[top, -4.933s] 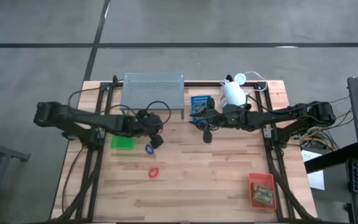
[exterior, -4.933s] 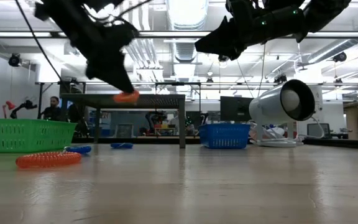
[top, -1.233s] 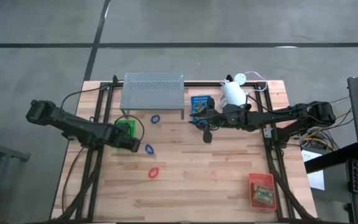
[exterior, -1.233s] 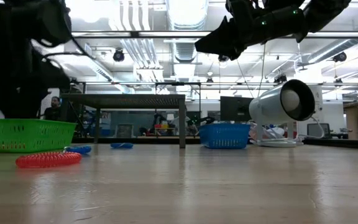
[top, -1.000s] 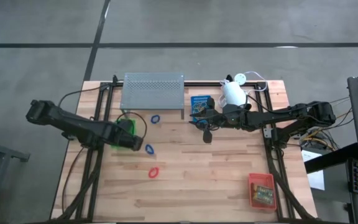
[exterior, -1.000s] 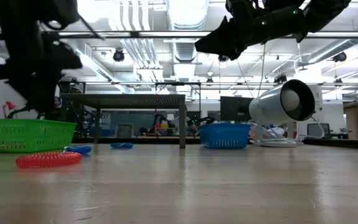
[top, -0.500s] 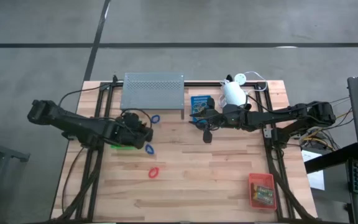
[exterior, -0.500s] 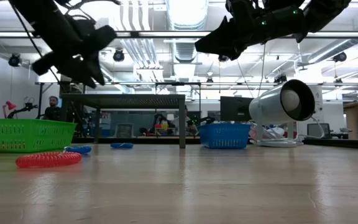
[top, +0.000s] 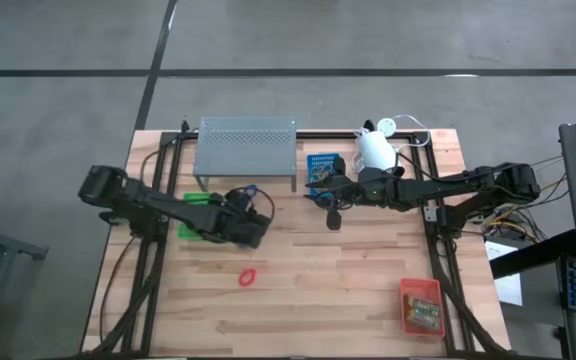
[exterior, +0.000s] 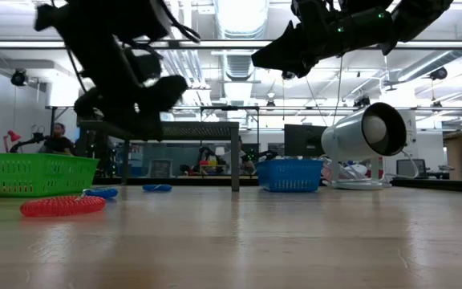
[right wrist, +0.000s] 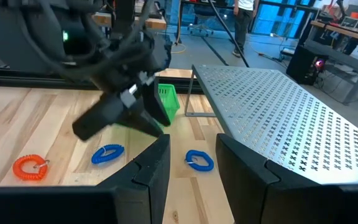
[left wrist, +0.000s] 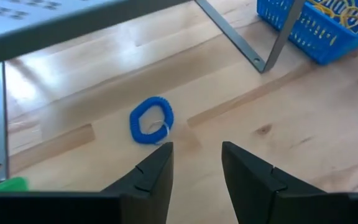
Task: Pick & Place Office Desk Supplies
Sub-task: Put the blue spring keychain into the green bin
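Over the left half of the desk (top: 348,285), the left pincer (top: 252,231) hangs in the air just past the green tray (top: 195,228), its fingers (left wrist: 156,176) parted a modest way with nothing between them. Its wrist view looks at a blue loop (left wrist: 151,120) lying flat on the wood near the leg of the grey perforated shelf (top: 247,145). A second blue loop (right wrist: 107,154) shows in the right wrist view, close to the first; from above the arm covers it. Nearer the front edge lies the red loop (top: 249,277), alone on bare wood. Across the desk, the right pincer (top: 332,214) hovers beside the blue tray (top: 323,166) and the white lamp (top: 374,150), its fingers (right wrist: 151,168) likewise set a moderate gap apart, empty. Down at the front right corner sits the red-orange tray (top: 421,305) with what looks like a printed box inside, though that is hard to make out.
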You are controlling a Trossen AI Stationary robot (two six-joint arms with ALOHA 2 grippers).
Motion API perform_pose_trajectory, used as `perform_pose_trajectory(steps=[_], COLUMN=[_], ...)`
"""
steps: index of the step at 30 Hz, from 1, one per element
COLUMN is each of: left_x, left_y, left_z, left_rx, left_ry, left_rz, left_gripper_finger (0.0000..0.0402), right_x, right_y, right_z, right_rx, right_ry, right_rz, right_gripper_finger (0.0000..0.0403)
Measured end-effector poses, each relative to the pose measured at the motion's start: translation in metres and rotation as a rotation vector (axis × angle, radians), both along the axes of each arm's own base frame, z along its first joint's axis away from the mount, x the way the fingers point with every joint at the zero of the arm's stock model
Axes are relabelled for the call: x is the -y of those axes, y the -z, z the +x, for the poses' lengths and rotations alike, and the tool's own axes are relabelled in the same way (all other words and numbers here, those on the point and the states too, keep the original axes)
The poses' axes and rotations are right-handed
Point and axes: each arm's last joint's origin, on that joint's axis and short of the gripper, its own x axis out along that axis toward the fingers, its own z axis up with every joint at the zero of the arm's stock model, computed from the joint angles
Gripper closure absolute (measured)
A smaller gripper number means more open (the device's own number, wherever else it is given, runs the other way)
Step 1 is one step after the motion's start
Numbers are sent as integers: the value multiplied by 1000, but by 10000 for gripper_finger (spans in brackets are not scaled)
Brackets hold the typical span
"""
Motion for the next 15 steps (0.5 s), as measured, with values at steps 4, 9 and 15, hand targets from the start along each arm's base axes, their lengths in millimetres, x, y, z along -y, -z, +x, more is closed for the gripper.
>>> perform_pose_trajectory(steps=[4, 9, 15], left_x=[-4, -10, -13], left_y=[9, 23, 34], left_z=[18, 30, 23], left_rx=[-23, -115, -158], left_ry=[-29, -9, -23], left_rz=[-18, -18, -9], left_gripper_finger=[259, 259, 259], right_x=[0, 0, 0], right_y=[0, 0, 0], right_z=[0, 0, 0], right_rx=[0, 0, 0], right_ry=[0, 0, 0], right_rz=[0, 0, 0], right_gripper_finger=[275, 275, 275])
